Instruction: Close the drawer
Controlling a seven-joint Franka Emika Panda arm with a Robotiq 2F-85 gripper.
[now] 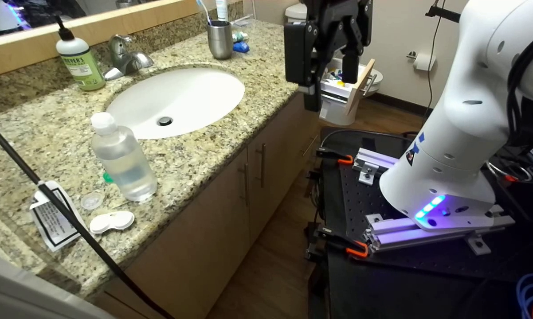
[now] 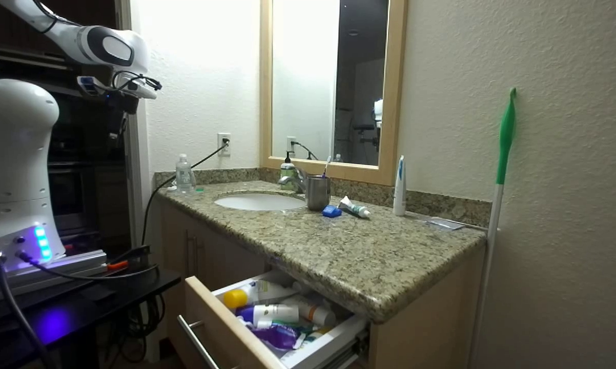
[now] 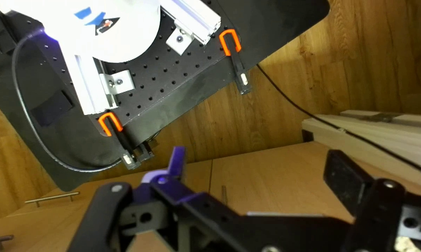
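The drawer is pulled out from under the counter's near end in an exterior view. Its tan front carries a metal bar handle, and white, purple and yellow-capped bottles and tubes lie inside. The open drawer also shows in an exterior view, partly hidden behind my gripper. My gripper is open and empty, high up and well apart from the drawer; it also shows small and dark in an exterior view. In the wrist view the gripper's fingers are spread wide with nothing between them. I cannot make out the drawer there for certain.
The granite counter has a sink, a clear bottle, a soap bottle and a metal cup. The black robot table with orange-tipped clamps stands close to the cabinet doors. A cable crosses the counter.
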